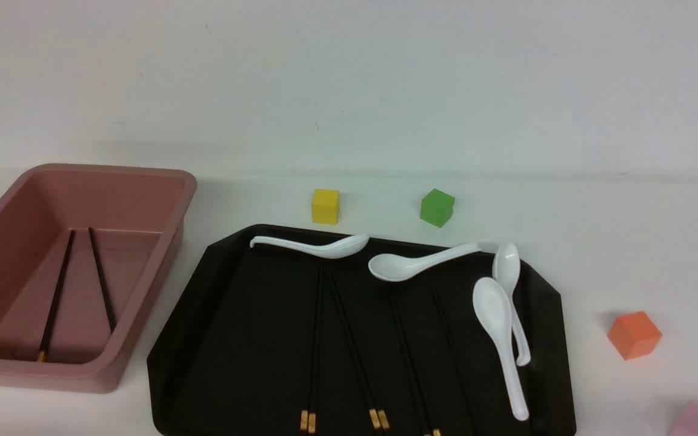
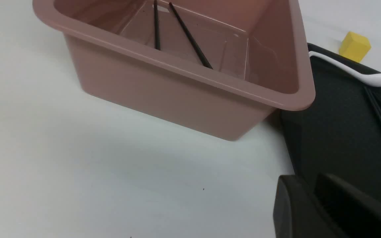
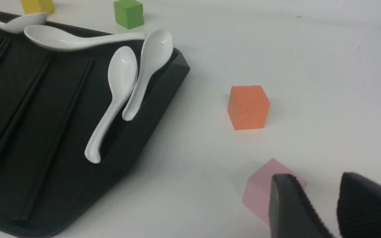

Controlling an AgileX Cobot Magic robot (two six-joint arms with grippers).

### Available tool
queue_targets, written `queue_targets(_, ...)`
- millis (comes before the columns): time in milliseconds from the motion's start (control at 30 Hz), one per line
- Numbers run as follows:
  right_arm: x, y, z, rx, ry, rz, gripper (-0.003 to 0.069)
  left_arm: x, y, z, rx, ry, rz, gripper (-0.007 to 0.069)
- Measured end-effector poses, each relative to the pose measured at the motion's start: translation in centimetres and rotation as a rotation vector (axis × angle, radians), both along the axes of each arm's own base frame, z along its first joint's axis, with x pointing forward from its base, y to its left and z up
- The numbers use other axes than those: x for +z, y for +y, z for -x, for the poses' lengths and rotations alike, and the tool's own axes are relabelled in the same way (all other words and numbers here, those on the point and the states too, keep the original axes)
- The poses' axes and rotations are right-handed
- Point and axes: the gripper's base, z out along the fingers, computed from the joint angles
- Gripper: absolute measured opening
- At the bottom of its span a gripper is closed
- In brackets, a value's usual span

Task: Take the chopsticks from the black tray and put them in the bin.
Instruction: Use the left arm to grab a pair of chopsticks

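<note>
The black tray (image 1: 191, 339) lies in the middle of the table with several black chopsticks (image 1: 315, 339) lying lengthwise on it, gold bands towards me. The pink bin (image 1: 149, 284) stands to its left and holds two chopsticks (image 1: 58, 290). Neither gripper shows in the front view. In the left wrist view my left gripper (image 2: 309, 185) hangs over the table by the tray's near left corner (image 2: 336, 132), short of the bin (image 2: 184, 96); its dark fingers blend with the tray. In the right wrist view my right gripper (image 3: 316, 185) is open and empty, right of the tray (image 3: 150, 109).
Several white soup spoons (image 1: 500, 339) lie on the tray's far and right parts. A yellow cube (image 1: 325, 206) and a green cube (image 1: 437, 207) sit behind the tray. An orange cube (image 1: 634, 334) and a pink cube (image 3: 260, 195) sit to its right, the pink one just under my right gripper.
</note>
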Motion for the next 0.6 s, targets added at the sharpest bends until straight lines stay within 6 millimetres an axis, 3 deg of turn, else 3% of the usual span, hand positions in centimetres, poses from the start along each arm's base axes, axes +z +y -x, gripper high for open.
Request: queue_targets(600, 0.00, 0.00, 0.00, 0.000, 0.000, 0.000, 0.0242, 0.00, 0.00, 0.00, 0.000, 0.000, 0.000, 0.0125)
